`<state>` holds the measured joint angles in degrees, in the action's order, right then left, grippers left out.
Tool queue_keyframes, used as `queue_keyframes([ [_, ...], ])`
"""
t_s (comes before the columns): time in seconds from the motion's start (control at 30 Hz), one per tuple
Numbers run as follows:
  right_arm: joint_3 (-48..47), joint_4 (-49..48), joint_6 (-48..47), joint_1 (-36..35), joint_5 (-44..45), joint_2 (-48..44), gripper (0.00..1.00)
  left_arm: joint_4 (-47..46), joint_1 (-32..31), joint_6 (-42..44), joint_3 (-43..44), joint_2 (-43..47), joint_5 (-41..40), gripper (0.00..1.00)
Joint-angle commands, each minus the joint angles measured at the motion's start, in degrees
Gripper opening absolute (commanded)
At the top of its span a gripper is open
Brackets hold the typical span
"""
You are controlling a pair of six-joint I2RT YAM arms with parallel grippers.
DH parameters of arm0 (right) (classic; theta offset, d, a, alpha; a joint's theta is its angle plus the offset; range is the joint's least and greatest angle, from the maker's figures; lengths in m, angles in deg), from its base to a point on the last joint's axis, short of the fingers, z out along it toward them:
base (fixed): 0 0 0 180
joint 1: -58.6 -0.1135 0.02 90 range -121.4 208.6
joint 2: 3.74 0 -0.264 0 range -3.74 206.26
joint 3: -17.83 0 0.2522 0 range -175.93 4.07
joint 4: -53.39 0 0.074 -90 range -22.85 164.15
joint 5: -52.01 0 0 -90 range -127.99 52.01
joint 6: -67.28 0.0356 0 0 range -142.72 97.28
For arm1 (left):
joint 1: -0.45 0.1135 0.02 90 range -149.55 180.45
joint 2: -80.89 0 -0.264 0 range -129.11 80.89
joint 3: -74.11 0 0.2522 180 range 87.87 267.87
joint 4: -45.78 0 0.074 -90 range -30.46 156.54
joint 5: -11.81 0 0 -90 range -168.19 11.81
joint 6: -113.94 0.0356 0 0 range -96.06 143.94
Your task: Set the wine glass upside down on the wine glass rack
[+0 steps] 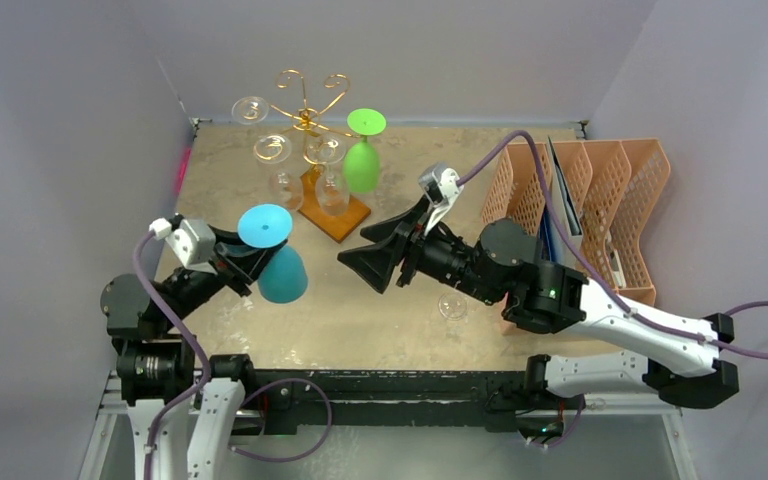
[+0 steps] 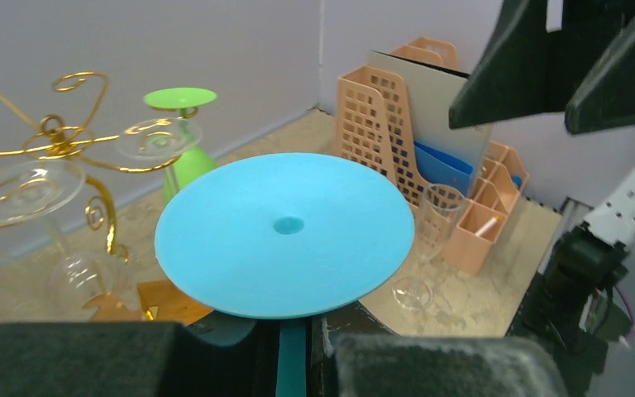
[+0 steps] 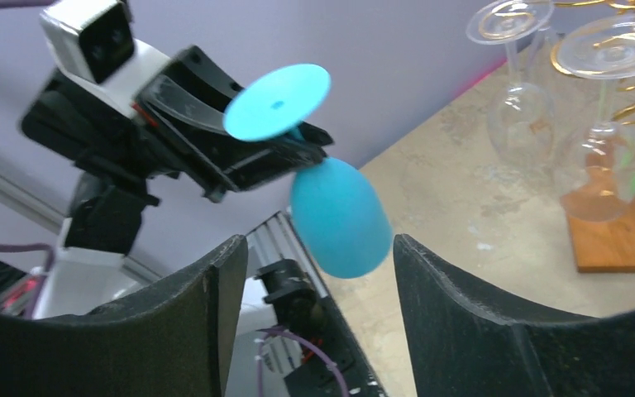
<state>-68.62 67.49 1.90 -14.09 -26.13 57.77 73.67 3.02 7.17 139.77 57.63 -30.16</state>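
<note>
Top external: inverted blue wine glass (image 1: 280,268), stem within tight left gripper (image 1: 258,258); right gripper (image 1: 360,272) wide, apart.

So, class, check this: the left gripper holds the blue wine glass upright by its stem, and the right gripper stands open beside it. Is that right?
Not quite. The blue wine glass is upside down, not upright: the top external view shows its foot on top and its bowl hanging below. The rest stands: the left gripper holds it by the stem, and the right gripper stands open beside it.
</note>
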Motion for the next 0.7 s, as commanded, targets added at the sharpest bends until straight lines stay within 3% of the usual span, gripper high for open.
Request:
queue_keyframes([
  [0.0, -6.24, 3.22, 6.13, 0.5, -2.55, 2.0, 0.69, -7.0, -0.02, 6.42, 1.09, -3.43, 13.01, 0.0],
  [0.27, -21.45, 16.85, 10.91, 2.15, -3.09, 12.74, 0.71, -23.12, -0.02, 1.5, -2.01, -7.11, 19.39, 0.0],
  [0.4, -24.42, 17.14, 15.3, 6.25, -10.74, 15.68, 0.72, -24.35, -0.03, 1.74, -2.05, -7.59, 20.29, 0.0],
  [0.67, -27.41, 15.79, 21.22, 10.42, -22.86, 21.08, 0.62, -26.41, -0.16, 1.28, -2.97, -8.77, 20.52, 0.0],
])
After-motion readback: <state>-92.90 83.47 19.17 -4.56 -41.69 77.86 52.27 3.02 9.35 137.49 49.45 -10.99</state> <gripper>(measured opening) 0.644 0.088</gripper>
